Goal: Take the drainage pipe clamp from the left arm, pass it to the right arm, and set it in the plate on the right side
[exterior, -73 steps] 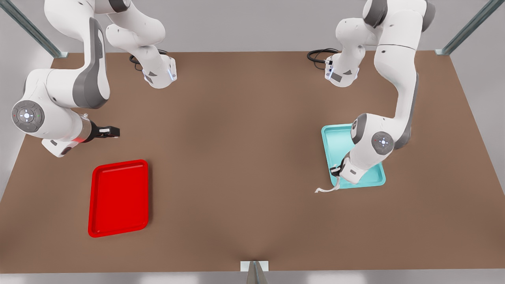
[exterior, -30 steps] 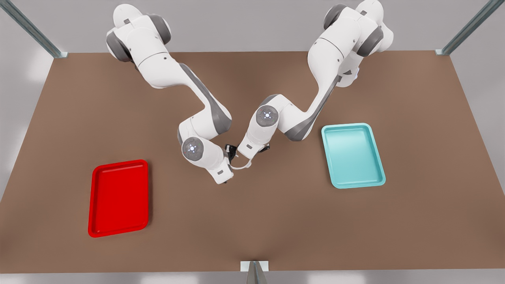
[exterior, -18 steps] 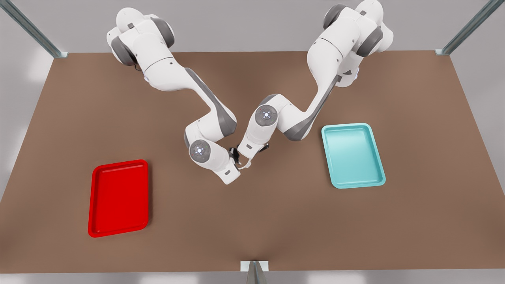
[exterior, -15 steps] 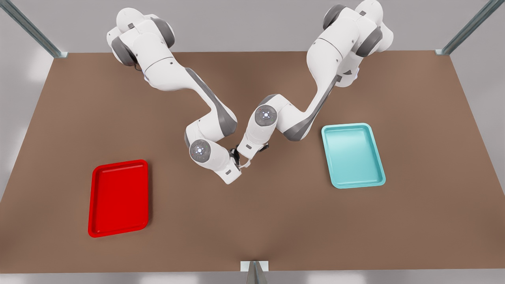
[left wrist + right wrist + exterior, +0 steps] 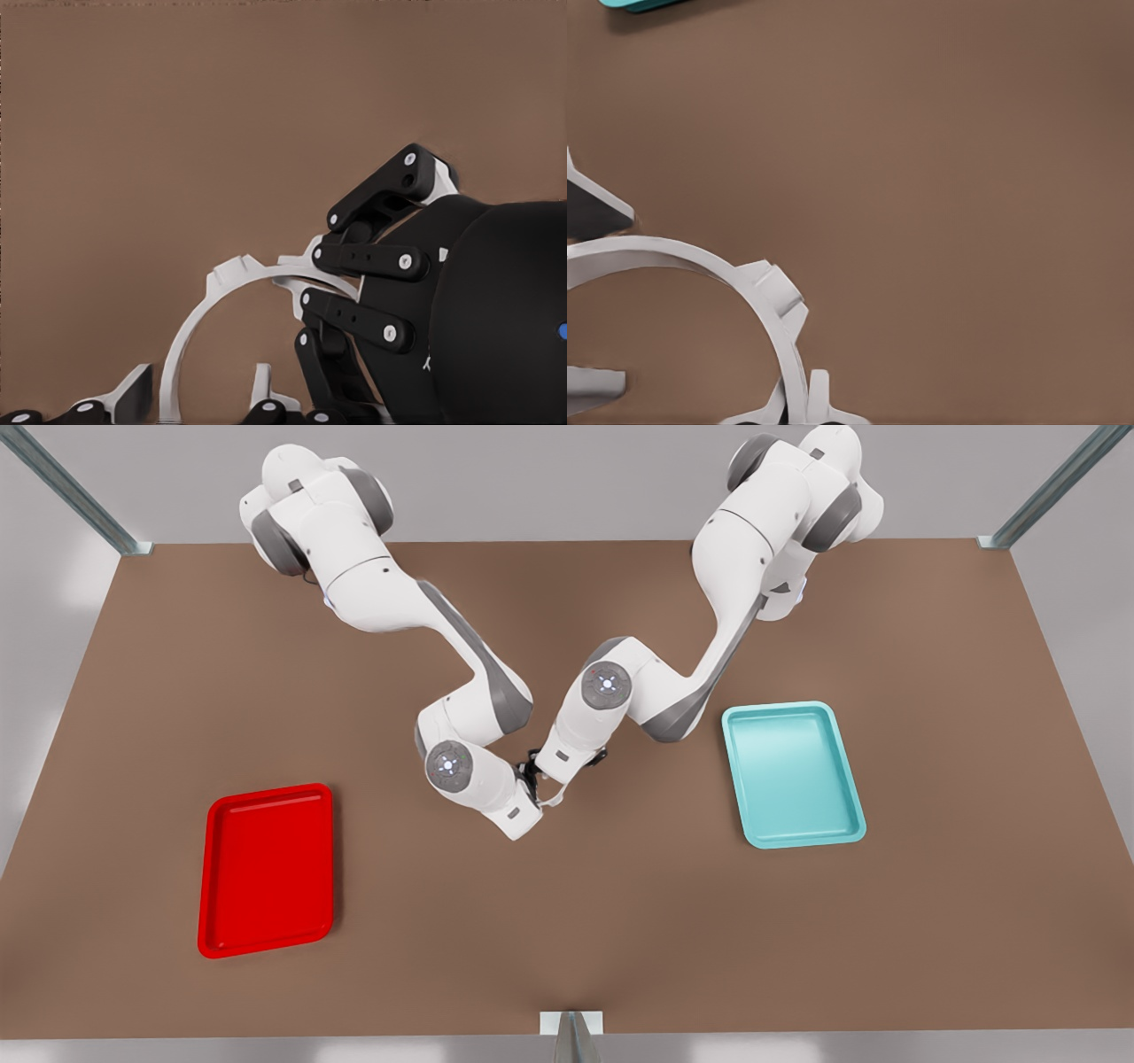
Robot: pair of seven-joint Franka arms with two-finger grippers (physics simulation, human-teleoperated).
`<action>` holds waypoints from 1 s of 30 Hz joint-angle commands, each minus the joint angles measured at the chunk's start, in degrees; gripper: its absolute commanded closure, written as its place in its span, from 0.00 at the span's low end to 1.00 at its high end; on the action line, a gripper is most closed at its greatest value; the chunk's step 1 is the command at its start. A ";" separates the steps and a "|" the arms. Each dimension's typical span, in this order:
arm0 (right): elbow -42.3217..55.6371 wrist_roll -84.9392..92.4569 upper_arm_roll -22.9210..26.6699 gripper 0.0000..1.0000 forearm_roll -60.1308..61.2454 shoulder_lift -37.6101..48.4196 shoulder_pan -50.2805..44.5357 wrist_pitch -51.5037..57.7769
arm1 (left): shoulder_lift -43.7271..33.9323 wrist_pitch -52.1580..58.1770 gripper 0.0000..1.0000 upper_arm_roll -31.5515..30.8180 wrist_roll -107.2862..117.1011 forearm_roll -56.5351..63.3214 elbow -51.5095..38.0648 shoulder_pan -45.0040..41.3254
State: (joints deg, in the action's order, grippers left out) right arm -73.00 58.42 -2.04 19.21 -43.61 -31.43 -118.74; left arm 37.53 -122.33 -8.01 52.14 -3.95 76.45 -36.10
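The drainage pipe clamp (image 5: pixel 656 251) hung above the middle of the brown table (image 5: pixel 620 921), between the two grippers, which met tip to tip there. It touched neither tray.

The right gripper (image 5: pixel 799 403), on the arm at the front view's left, had the clamp. In the right wrist view its two pale fingertips (image 5: pixel 820 398) pressed close together on the thin white strip near a raised tab, with no gap on either side. From there the half-ring arched away from the hand towards the other gripper. The left wrist view showed the same grasp from the opposite side: the black hand of the right arm clamped on the far end of the arc.

The left gripper (image 5: pixel 197 394), on the arm at the front view's right, was released. In its own wrist view its fingers (image 5: pixel 133 394) stood spread apart, and the near end of the strip passed between them with clear space to each pad. The right wrist view agreed, showing those two fingers well apart, one on either side of the strip's end and neither seeming to touch it.

The plate (image 5: pixel 266 868), bright red, lay on the table at the front view's left, well apart from the clamp. The teal tray (image 5: pixel 793 775) lay at the front view's right, also apart from both hands.
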 commanded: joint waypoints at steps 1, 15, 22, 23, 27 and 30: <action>1.19 1.96 0.11 0.79 -0.32 -2.53 0.05 -1.59 | -0.53 2.09 0.00 0.01 4.11 2.11 -0.07 0.41; -10.06 10.48 9.69 0.79 -17.63 11.09 24.66 16.96 | -18.90 44.37 0.00 1.15 -42.56 5.62 3.09 31.26; -9.88 15.05 10.13 0.79 -21.06 3.88 33.10 4.92 | -17.06 42.61 0.00 -0.52 -42.73 5.09 2.21 31.44; -9.71 14.88 10.04 0.79 -20.71 2.91 33.01 2.72 | -17.06 42.52 0.00 -0.52 -42.73 4.48 2.12 31.61; -9.09 14.00 9.95 0.79 -18.68 1.77 32.92 -1.85 | -17.06 42.61 0.00 -0.43 -42.73 4.22 2.12 31.61; -9.09 13.73 9.95 0.38 -17.90 1.77 33.10 -1.85 | -17.06 42.61 0.00 -0.43 -42.65 4.13 2.12 31.61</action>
State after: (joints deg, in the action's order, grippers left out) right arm -82.17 67.76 7.90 0.76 -41.89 1.79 -117.31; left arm 20.55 -80.58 -8.44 23.14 0.32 78.60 -4.52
